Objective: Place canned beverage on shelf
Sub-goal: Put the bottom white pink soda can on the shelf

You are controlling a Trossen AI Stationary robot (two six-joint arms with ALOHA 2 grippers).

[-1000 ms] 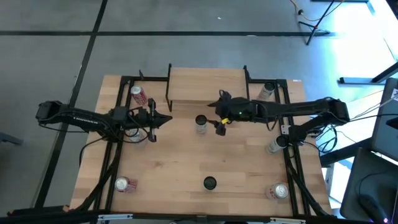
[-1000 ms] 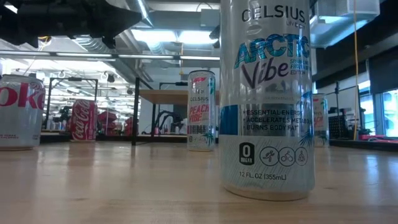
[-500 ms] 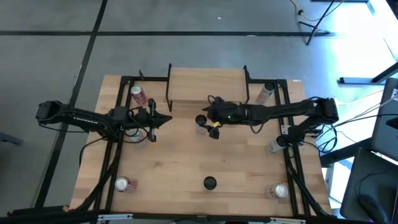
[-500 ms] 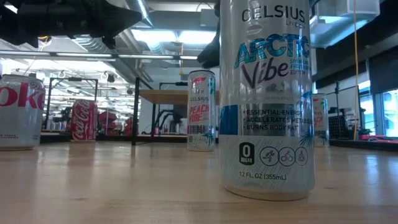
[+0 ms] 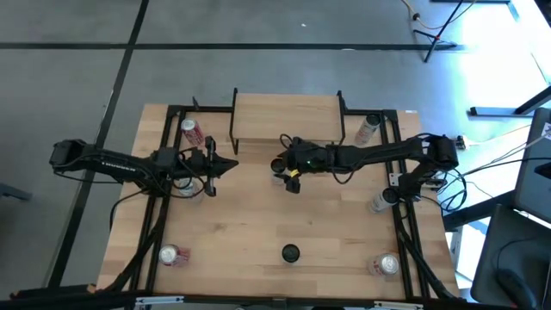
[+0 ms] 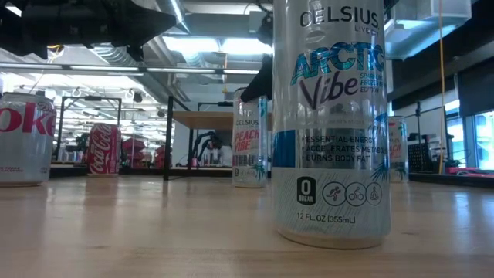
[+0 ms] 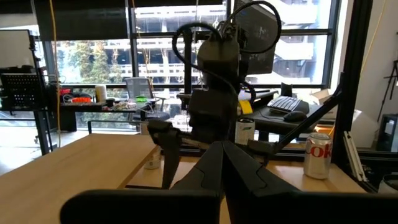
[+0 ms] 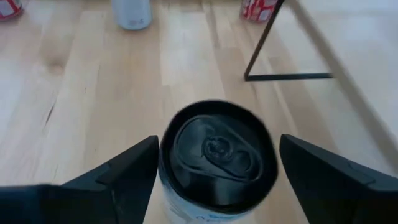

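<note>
A slim white Peach Vibe can [image 5: 277,167] with a dark top [image 8: 216,149] stands upright on the table just in front of the shelf [image 5: 286,119]. The shelf is a light plank on thin black legs [image 8: 264,46] at the far middle. My right gripper [image 8: 217,171] is open and level with the can's top. One finger [image 8: 118,177] stands on each side of the can with small gaps. In the low view [image 6: 249,139] the gripper's dark shape sits at the can's top. My left gripper [image 5: 231,165] is shut and empty above the table, left of the can.
Other cans stand about: a red one [image 5: 191,131] and a pale one [image 5: 368,127] beside the shelf, one [image 5: 379,201] at the right, three [image 5: 170,255] [image 5: 290,253] [image 5: 386,264] near the front edge. Black frame rails [image 5: 164,198] run along both table sides.
My right gripper has moved toward the table's left edge and down toward the Peach Vibe can, and its open fingers now stand around the can's top. The can has stayed in place.
</note>
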